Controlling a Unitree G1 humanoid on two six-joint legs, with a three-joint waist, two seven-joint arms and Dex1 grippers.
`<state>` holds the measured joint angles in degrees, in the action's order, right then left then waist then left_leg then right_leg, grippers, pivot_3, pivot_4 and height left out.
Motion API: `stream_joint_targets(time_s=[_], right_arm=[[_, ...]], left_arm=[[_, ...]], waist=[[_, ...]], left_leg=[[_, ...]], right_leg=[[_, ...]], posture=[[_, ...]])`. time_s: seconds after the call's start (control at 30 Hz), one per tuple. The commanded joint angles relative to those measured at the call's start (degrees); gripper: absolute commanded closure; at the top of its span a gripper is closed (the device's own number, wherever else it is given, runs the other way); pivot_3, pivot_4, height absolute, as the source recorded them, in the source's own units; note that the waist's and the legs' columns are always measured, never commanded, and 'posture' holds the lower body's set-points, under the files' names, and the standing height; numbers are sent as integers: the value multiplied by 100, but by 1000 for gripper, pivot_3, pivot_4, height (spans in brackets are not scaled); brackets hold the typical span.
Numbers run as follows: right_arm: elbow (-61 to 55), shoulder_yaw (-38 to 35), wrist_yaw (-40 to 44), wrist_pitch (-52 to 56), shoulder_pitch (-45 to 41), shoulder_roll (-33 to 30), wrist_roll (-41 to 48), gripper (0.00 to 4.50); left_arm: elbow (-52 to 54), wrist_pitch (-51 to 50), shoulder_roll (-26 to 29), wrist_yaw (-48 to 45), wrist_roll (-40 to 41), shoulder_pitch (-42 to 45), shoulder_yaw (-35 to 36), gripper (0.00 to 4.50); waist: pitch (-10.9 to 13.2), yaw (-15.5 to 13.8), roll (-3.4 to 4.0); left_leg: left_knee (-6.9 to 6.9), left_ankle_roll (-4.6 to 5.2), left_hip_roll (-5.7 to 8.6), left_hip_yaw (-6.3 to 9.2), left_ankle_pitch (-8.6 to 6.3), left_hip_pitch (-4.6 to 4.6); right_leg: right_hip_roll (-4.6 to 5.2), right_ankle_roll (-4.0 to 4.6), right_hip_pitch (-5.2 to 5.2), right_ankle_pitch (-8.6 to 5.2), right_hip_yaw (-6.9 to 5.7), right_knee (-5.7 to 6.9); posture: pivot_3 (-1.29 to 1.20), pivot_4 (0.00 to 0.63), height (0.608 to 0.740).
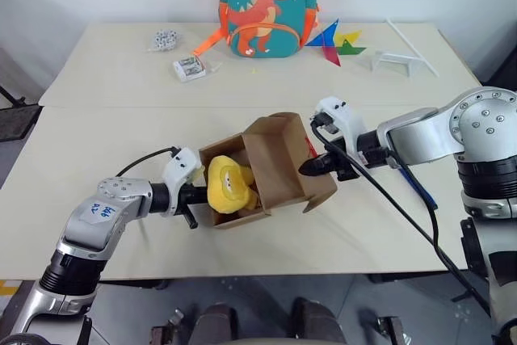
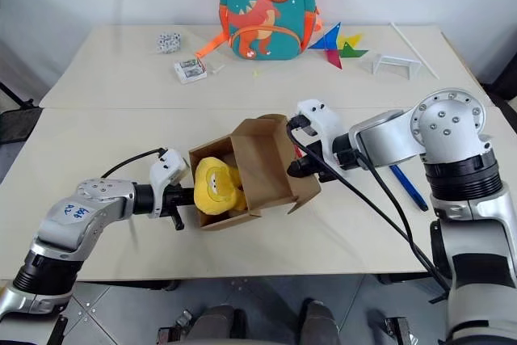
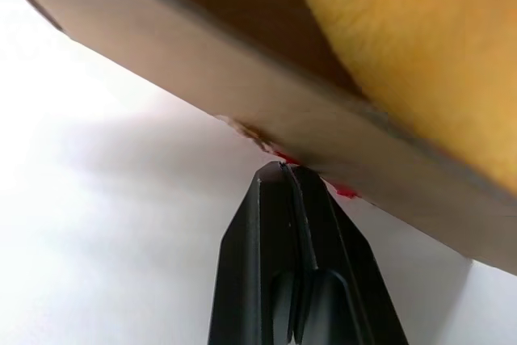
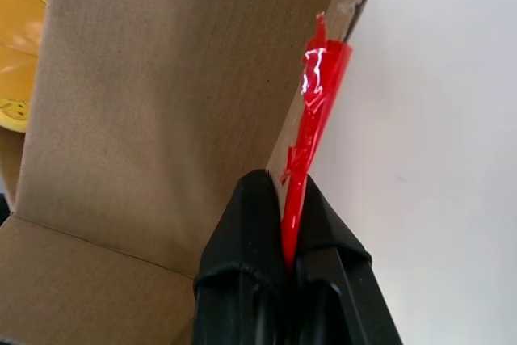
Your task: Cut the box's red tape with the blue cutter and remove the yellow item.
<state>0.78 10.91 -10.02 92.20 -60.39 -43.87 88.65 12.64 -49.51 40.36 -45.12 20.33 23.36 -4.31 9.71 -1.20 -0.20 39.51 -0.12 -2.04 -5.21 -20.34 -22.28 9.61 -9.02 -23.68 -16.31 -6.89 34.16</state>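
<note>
The box (image 1: 279,159) stands open on its base on the table, with its flaps spread. The yellow item (image 1: 229,186) sits inside its opening, its face turned outward. My right gripper (image 4: 289,199) is shut on the edge of the box's right flap, and the torn red tape (image 4: 319,86) runs between its fingers. My left gripper (image 3: 283,169) is shut, with its tips against the edge of the box's left wall, next to a scrap of red tape (image 3: 343,191). The blue cutter (image 2: 408,187) lies on the table to the right, behind my right arm.
At the back of the table stand a green dinosaur backpack (image 1: 266,6), a coloured pinwheel (image 1: 335,42) and a white stand (image 1: 400,58). A small white packet (image 1: 190,68) and a cluster of small pieces (image 1: 166,38) lie at the back left.
</note>
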Motion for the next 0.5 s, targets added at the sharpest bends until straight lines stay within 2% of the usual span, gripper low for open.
stream_joint_targets(time_s=[0.03, 0.23, 0.5], right_arm=[[-189, 97, 111, 30, 52, -220, -64, 4481], [-203, 75, 156, 30, 166, -281, -292, 4481], [-41, -316, -334, 30, 441, -97, -425, 4481]], left_arm=[[143, 99, -41, 8, 132, 122, 231, 4500], [203, 175, -114, 53, 173, 110, 358, 4500], [224, 259, -530, 201, 314, 120, 446, 4500]], waist=[[0, 0, 0], [1, 0, -1], [2, -7, -2]], left_leg=[[0, 0, 0, 0, 0, 0], [1, 0, 0, -2, 0, -1], [7, 0, 0, -1, 0, -4]], right_leg=[[0, 0, 0, 0, 0, 0], [0, 0, -1, 0, 1, 0], [0, 0, -1, 0, 0, 1]], posture=[[0, 150, 740], [0, 150, 740], [0, 150, 740]])
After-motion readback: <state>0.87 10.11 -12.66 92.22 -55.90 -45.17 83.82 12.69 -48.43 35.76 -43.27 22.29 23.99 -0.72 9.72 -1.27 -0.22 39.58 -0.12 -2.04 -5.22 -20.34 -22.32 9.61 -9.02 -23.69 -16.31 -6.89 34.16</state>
